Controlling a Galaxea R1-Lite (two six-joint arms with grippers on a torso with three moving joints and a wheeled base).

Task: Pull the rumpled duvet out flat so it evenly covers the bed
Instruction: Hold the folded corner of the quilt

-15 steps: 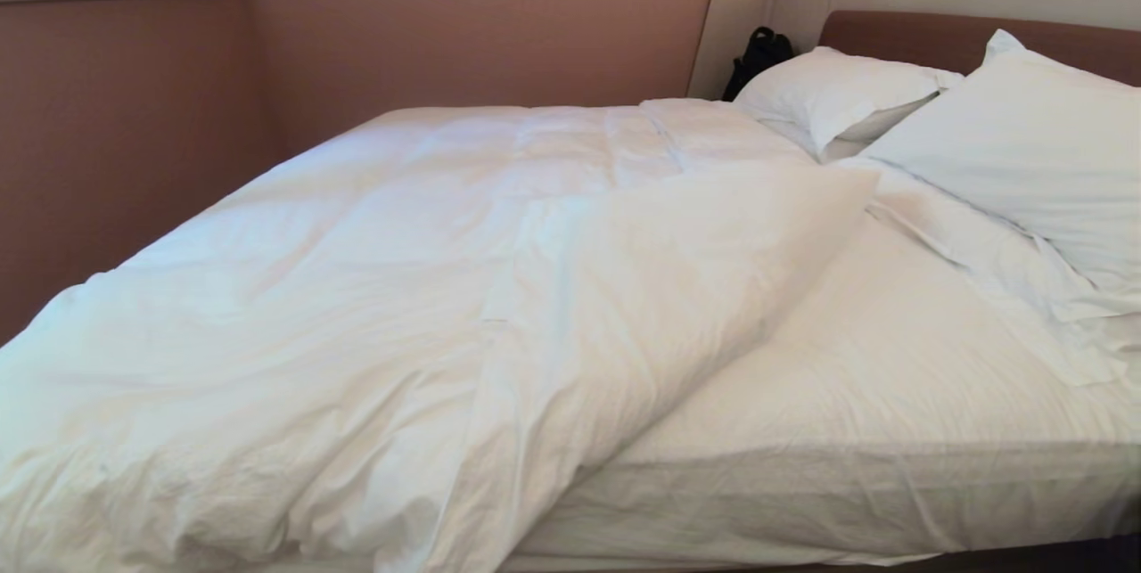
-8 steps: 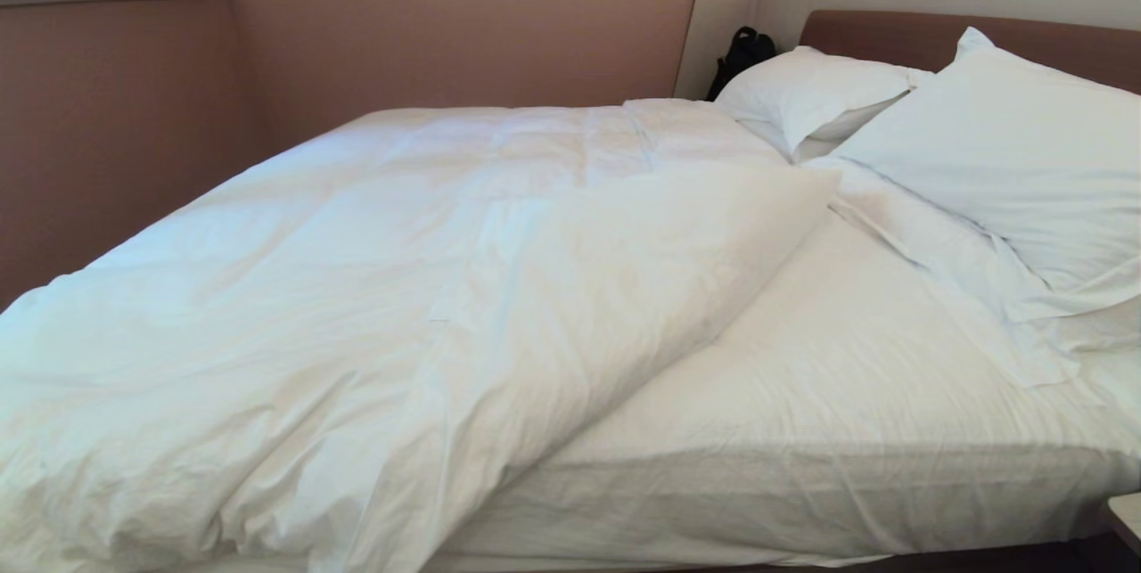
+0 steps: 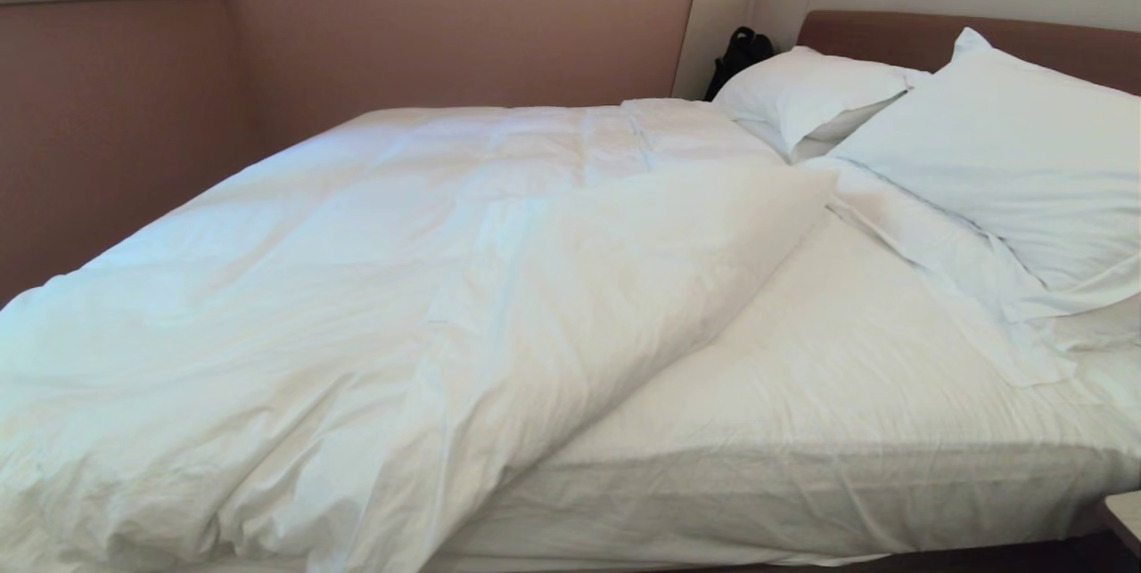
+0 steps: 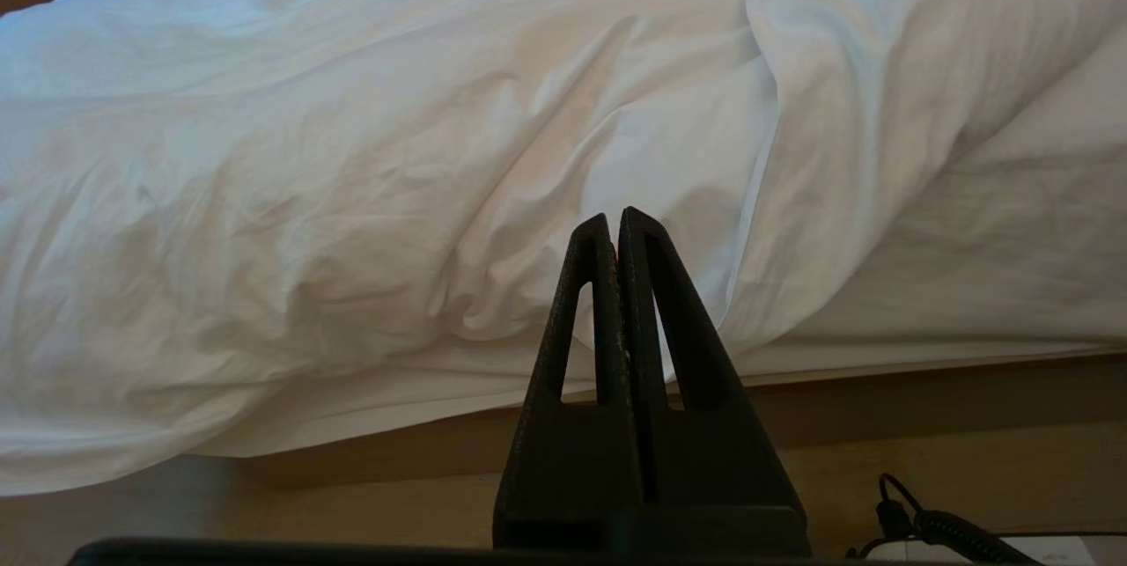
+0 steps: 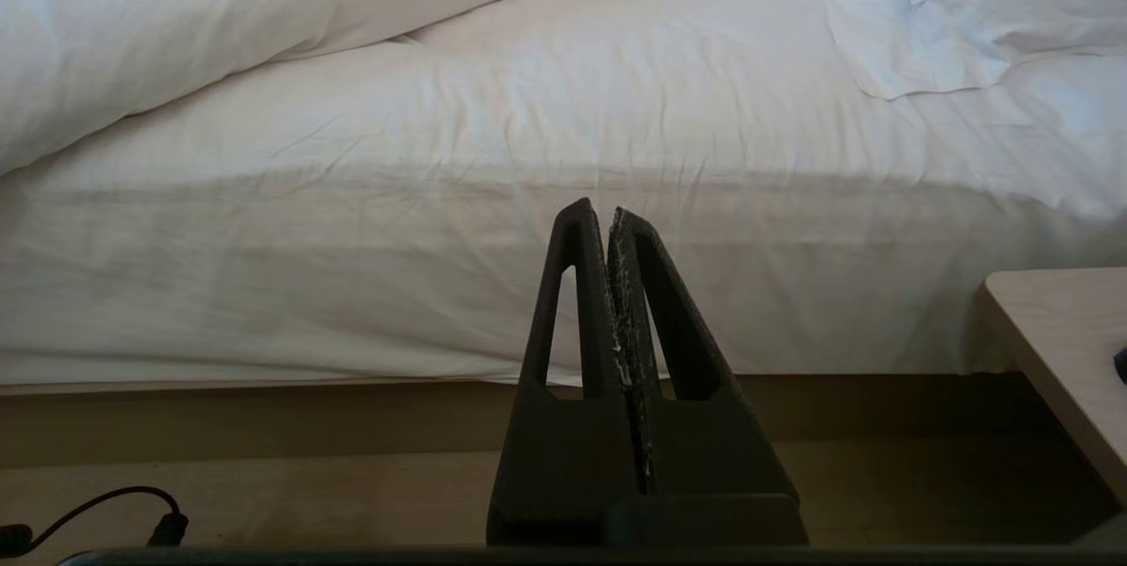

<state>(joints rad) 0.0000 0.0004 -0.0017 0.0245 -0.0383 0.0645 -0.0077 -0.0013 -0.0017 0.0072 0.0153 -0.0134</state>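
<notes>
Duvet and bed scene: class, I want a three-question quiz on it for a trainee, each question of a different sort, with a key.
1. True or false: the duvet covers the whole bed.
2. The bare sheet lies on which side of the head view? A left, B right, C middle.
3. Fill in: the left claw and the right claw are both ____ and hold nothing.

Key: 1 false, since the near corner is folded back off the sheet below the pillows; 2 B; 3 shut.
</notes>
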